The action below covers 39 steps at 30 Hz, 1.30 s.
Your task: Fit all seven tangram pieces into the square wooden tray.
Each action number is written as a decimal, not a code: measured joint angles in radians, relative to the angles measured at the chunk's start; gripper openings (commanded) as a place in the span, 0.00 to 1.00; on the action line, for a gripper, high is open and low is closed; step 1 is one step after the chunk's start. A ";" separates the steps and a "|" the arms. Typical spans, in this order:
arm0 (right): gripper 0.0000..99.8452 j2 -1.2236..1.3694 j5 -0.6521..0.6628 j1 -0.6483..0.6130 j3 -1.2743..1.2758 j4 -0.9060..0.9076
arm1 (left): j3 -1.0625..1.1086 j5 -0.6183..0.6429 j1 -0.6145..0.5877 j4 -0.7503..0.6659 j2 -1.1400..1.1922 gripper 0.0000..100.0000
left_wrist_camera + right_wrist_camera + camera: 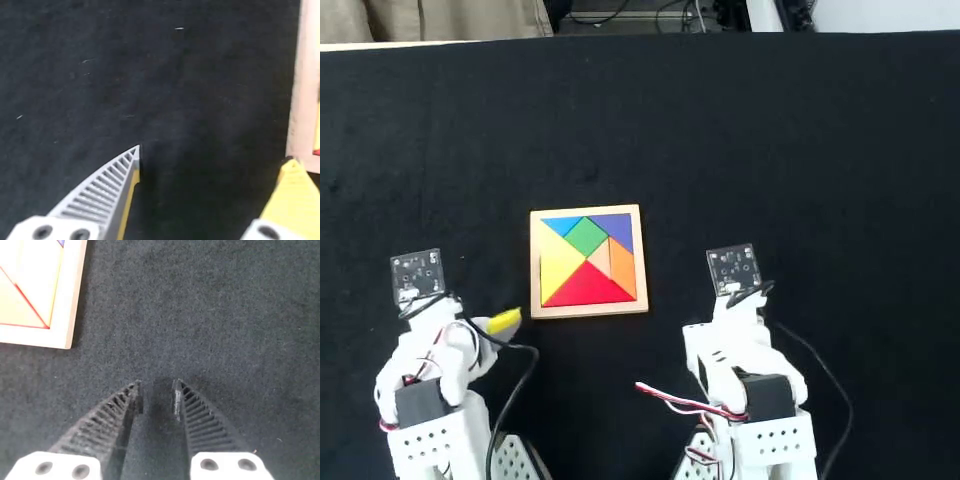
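The square wooden tray (534,262) lies at the table's middle. Coloured tangram pieces fill it flat: a red triangle (586,286), a yellow triangle (556,265), a green square (585,236) and several others. My left gripper (486,324) sits just off the tray's near left corner, open, its yellow fingertip (292,175) close to the tray's rim (300,75), with nothing between the fingers (214,157). My right gripper (157,390) rests over bare cloth to the right of the tray (72,295), its fingers almost together and holding nothing.
Black cloth covers the whole table (770,140). Both arm bases stand at the near edge, with cables (665,398) trailing between them. Beyond the far edge are a pale floor and some clutter.
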 measured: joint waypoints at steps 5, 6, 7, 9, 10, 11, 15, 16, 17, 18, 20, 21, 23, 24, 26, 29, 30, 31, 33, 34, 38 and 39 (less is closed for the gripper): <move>0.11 0.000 0.000 0.000 0.000 0.000 | 0.000 0.137 -0.011 0.000 0.002 0.20; 0.11 0.000 0.000 0.000 0.000 0.000 | 0.000 0.198 -0.011 0.000 0.002 0.13; 0.11 0.000 0.000 0.000 0.000 0.000 | 0.000 0.252 -0.011 0.000 0.002 0.06; 0.11 0.000 0.000 0.000 0.000 0.000 | 0.000 0.342 0.005 0.000 0.002 0.04; 0.11 0.000 0.000 0.000 0.000 0.000 | 0.000 0.384 0.023 0.000 0.002 0.08; 0.11 0.000 0.000 0.000 0.000 0.000 | 0.000 0.428 0.037 0.000 0.002 0.09; 0.11 0.000 0.000 0.000 0.000 0.000 | 0.000 0.535 0.057 0.000 0.002 0.03; 0.11 0.000 0.000 0.000 0.000 0.000 | 0.000 0.537 0.052 0.000 0.002 0.03; 0.11 0.000 0.000 0.000 0.000 0.000 | 0.000 0.535 0.041 0.000 0.002 0.03; 0.11 0.000 0.000 0.000 0.000 0.000 | 0.000 0.519 0.034 0.000 0.002 0.03; 0.11 0.000 0.000 0.000 0.000 0.000 | 0.000 0.462 0.025 0.000 0.002 0.04; 0.11 0.000 0.000 0.000 0.000 0.000 | 0.000 0.425 0.025 0.000 0.002 0.04; 0.11 0.000 0.000 0.000 0.000 0.000 | 0.000 0.347 0.025 0.000 0.002 0.04; 0.11 0.000 0.000 0.000 0.000 0.000 | 0.000 0.311 0.023 0.000 0.002 0.04; 0.11 0.000 0.000 0.000 0.000 0.000 | 0.000 0.249 0.023 0.000 0.002 0.04; 0.11 0.000 0.000 0.000 0.000 0.000 | 0.000 0.176 0.031 0.000 0.002 0.04; 0.11 0.000 0.000 0.000 0.000 0.000 | 0.000 0.167 0.051 0.000 0.002 0.04; 0.11 0.000 0.000 0.000 0.000 0.000 | 0.000 0.164 0.075 0.000 0.002 0.04; 0.11 0.000 0.000 0.000 0.000 0.000 | 0.000 0.158 0.146 0.000 0.002 0.04; 0.11 0.000 0.000 0.000 0.000 0.002 | 0.000 0.158 0.178 0.000 0.002 0.04; 0.11 0.000 0.000 0.000 0.000 0.002 | 0.000 0.158 0.222 0.000 0.002 0.04; 0.11 0.000 0.000 0.000 0.000 0.002 | 0.000 0.158 0.224 0.000 0.002 0.04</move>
